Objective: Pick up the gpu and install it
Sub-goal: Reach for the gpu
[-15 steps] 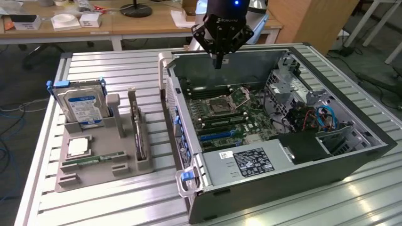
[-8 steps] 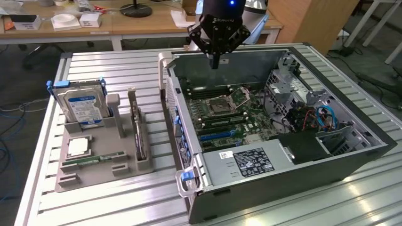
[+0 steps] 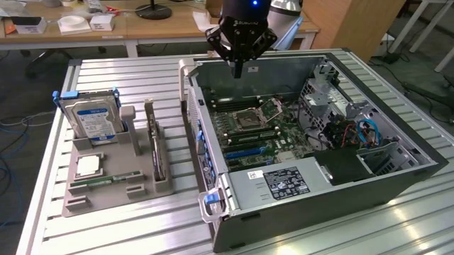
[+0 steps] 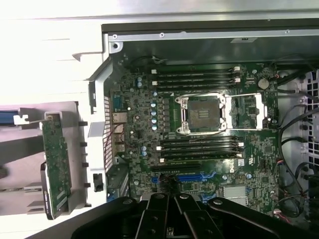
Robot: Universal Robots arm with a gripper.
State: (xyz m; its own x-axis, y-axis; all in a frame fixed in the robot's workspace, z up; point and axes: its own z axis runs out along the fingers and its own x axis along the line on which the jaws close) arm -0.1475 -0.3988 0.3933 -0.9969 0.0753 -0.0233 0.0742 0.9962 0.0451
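Note:
The gpu (image 3: pixel 156 154) stands on edge in a slot of the grey holder (image 3: pixel 114 194), to the exterior view's left of the open computer case (image 3: pixel 397 186). In the wrist view the gpu (image 4: pixel 55 169) shows its green circuit-board face, with the metal bracket at one end. My gripper (image 3: pixel 237 71) hangs above the far part of the case, over the motherboard (image 3: pixel 259 130). It is shut, holds nothing, and is well apart from the gpu. The wrist view has the gripper (image 4: pixel 169 201) above the motherboard (image 4: pixel 149 114), near a blue expansion slot (image 4: pixel 192 177).
On the holder also stand a blue-labelled hard drive (image 3: pixel 92 119), a CPU chip (image 3: pixel 86 166) and a RAM stick (image 3: pixel 106 180). Inside the case are an open CPU socket (image 4: pixel 202 113), cables (image 3: pixel 365 133) and a power supply (image 3: pixel 284 183). Desks stand behind the slatted table (image 3: pixel 127 228).

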